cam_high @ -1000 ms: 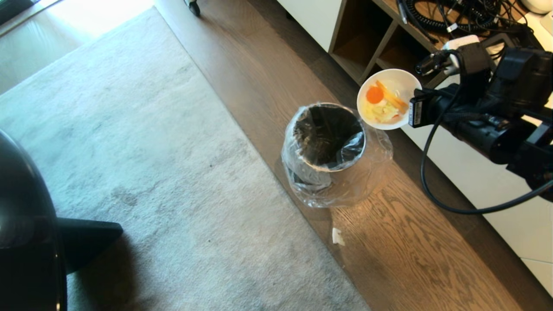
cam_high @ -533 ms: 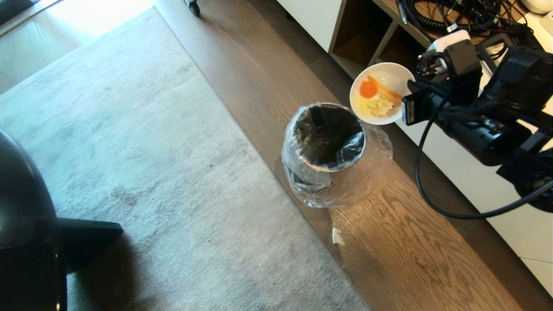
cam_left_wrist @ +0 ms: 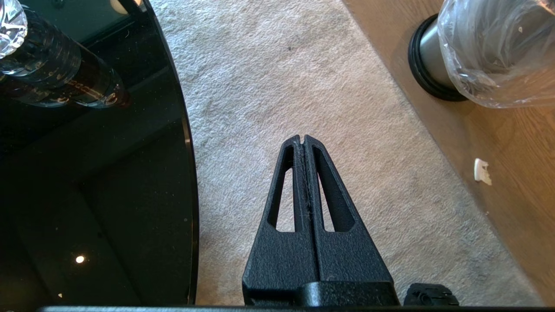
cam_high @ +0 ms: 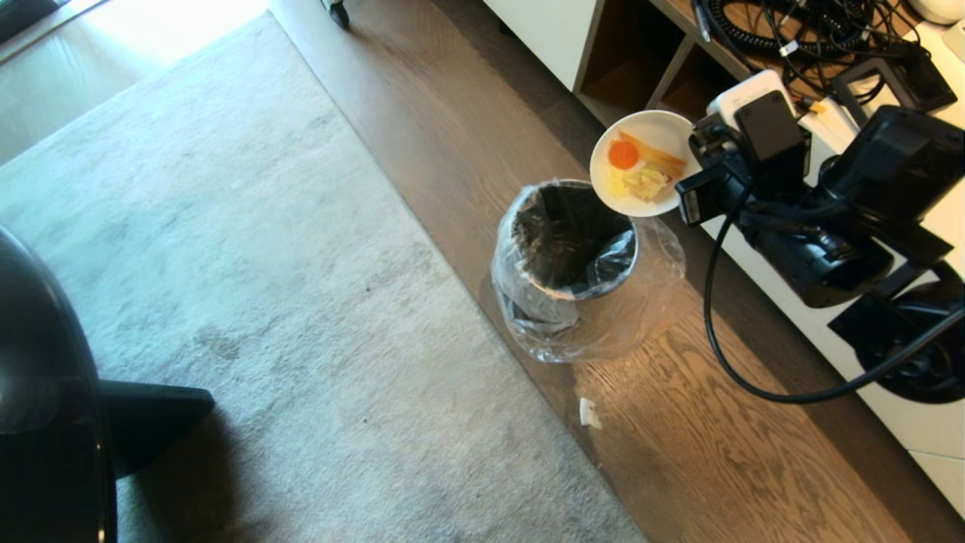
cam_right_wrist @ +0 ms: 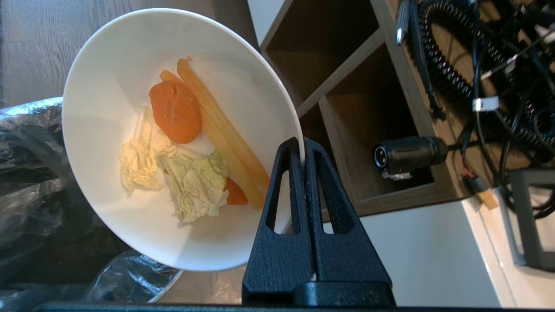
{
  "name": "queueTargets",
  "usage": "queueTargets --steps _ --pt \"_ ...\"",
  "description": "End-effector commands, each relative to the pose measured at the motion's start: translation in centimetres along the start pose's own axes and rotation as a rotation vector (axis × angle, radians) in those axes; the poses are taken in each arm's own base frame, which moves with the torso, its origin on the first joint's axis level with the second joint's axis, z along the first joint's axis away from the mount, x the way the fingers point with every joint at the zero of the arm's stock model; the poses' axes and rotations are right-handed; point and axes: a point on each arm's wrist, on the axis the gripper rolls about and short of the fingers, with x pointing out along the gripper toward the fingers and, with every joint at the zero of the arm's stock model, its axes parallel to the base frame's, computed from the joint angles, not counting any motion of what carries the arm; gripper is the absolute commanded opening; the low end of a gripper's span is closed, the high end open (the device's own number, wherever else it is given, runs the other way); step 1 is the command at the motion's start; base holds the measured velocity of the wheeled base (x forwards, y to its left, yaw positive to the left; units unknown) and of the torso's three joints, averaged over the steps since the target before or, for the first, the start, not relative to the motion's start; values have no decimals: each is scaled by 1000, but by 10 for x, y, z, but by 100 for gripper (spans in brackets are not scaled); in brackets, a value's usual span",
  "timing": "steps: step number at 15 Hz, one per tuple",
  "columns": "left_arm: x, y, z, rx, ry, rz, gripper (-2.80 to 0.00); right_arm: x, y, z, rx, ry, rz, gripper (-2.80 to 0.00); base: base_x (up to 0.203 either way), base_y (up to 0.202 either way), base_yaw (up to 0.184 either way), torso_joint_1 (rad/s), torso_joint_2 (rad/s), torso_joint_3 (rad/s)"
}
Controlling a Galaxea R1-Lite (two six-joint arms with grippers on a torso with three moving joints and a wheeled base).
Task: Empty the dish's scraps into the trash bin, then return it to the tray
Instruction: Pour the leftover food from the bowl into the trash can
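Where the left wrist view looks down, the left gripper (cam_left_wrist: 303,141) hangs with fingers pressed together, holding nothing, over the rug (cam_left_wrist: 312,86) beside a glossy black table (cam_left_wrist: 130,182); a bottle (cam_left_wrist: 56,78) there bears print too small to read. The right wrist view shows the right gripper (cam_right_wrist: 302,145) pinched tight on the dish (cam_right_wrist: 112,130) rim, scraps (cam_right_wrist: 186,147) inside. The head view places that tilted dish (cam_high: 641,128) above the bin's (cam_high: 573,241) far edge.

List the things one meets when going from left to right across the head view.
Glossy black round table top → grey rug → trash bin → dish with scraps → right pincer → right arm.
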Motion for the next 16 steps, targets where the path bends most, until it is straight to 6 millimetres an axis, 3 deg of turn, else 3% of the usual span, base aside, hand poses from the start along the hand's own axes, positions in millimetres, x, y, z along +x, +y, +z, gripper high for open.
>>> queueTargets --steps 1,8,16 --pt "0 0 0 -1 -1 1 -280 1 10 -7 -68 -56 10 -280 0 0 0 0 0 0" --pt "0 0 0 -1 -1 1 -280 -21 27 -20 -183 -147 22 -280 0 0 0 0 0 0" --pt "0 0 0 -1 -1 1 -280 -16 32 -20 -350 -244 55 -280 0 0 0 0 0 0"
